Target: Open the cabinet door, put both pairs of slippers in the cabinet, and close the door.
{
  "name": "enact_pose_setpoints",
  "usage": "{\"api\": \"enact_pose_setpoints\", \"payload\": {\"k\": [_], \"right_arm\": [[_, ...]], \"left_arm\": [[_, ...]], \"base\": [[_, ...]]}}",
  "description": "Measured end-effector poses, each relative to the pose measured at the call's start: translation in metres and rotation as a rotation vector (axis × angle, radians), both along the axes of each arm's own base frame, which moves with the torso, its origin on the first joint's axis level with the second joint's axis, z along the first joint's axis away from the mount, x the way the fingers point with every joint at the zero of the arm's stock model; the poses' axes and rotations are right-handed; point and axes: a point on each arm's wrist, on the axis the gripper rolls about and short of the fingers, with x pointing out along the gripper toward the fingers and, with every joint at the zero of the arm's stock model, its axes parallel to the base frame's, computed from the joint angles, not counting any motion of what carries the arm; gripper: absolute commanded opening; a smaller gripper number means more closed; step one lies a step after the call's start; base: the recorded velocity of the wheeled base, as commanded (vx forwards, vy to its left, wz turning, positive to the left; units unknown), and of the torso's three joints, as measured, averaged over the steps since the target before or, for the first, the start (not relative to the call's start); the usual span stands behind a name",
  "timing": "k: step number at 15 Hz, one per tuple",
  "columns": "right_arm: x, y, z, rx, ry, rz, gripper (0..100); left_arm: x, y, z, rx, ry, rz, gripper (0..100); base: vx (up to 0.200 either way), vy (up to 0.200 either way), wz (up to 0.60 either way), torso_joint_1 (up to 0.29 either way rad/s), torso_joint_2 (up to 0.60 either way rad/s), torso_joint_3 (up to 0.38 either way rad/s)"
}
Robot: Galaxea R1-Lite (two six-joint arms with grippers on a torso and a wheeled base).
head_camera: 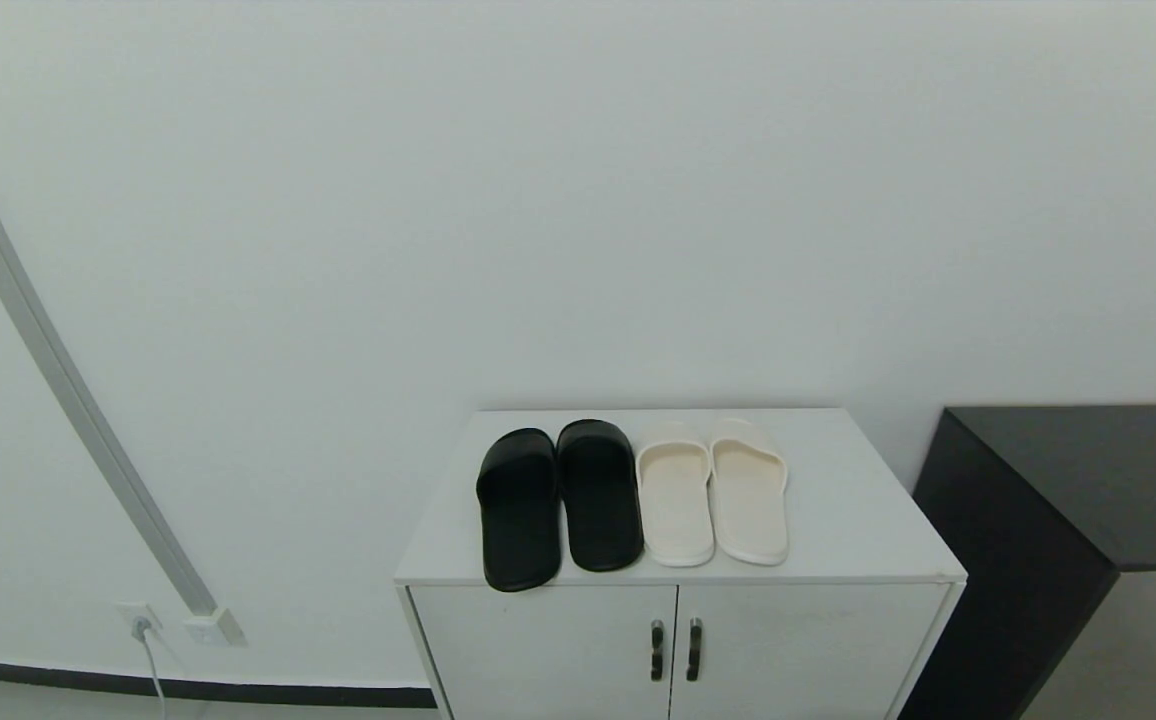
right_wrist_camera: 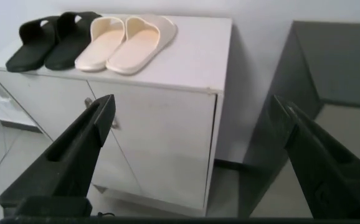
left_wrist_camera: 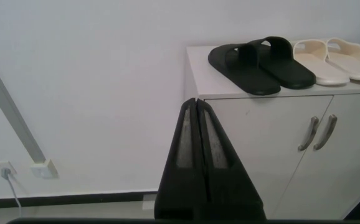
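Basically nothing is done yet, as far as I can tell. The white cabinet [head_camera: 858, 520] has both doors [head_camera: 538, 650] shut, with the 2 dark handles [head_camera: 657, 650] side by side at the cabinet's middle seam. All 4 slippers sit on the cabinet's top: the black pair [head_camera: 598, 500] is over the left door with 1 heel poking slightly past the cabinet's front edge, and the cream pair [head_camera: 678, 500] is right beside it, roughly over the seam. So everything is left to do: open a door, move 2 pairs inside, close up. The left gripper [left_wrist_camera: 196, 102] has its fingers pressed flat together with nothing between them. It's out in front of the cabinet near its left front corner, a little higher than the top and well apart from the slippers and handles. The right gripper [right_wrist_camera: 192, 99] is spread wide and empty, out in front of the cabinet toward its right corner, also touching nothing. My guess is the handles come first, and neither gripper is at them. There's a dark unit [head_camera: 1038, 560] just beside the cabinet's right side.
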Motion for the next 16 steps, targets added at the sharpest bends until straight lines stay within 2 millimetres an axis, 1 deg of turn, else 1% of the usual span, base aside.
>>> {"api": "enact_pose_setpoints", "payload": {"k": [3, 5, 8, 11, 13, 16], "right_arm": [[0.038, 0.007, 0.015, 0.02, 0.035, 0.074, 100], [0.066, 0.022, 0.025, 0.043, 0.085, 0.139, 100], [0.106, 0.065, 0.039, 0.067, 0.136, 0.215, 100], [0.144, 0.118, 0.049, 0.085, 0.169, 0.242, 100], [0.168, 0.15, 0.048, 0.081, 0.177, 0.176, 100], [0.201, 0.193, 0.033, 0.048, 0.181, 0.047, 100]], "left_arm": [[0.0, 0.0, 0.0, -0.014, 0.0, 0.003, 0], [0.0, 0.0, 0.0, -0.011, 0.0, 0.003, 0], [0.0, 0.0, 0.0, -0.01, -0.001, 0.003, 0], [0.0, 0.0, 0.0, -0.01, -0.002, 0.003, 0], [0.0, 0.0, 0.0, -0.01, -0.002, 0.003, 0], [0.0, 0.0, 0.0, -0.01, -0.002, 0.002, 0]], "base": [[0.0, 0.0, 0.0, 0.0, 0.0, 0.0], [0.0, 0.0, 0.0, 0.0, 0.0, 0.0], [0.0, 0.0, 0.0, 0.0, 0.0, 0.0], [0.0, 0.0, 0.0, 0.0, 0.0, 0.0], [0.0, 0.0, 0.0, 0.0, 0.0, 0.0], [0.0, 0.0, 0.0, 0.0, 0.0, 0.0]]}}
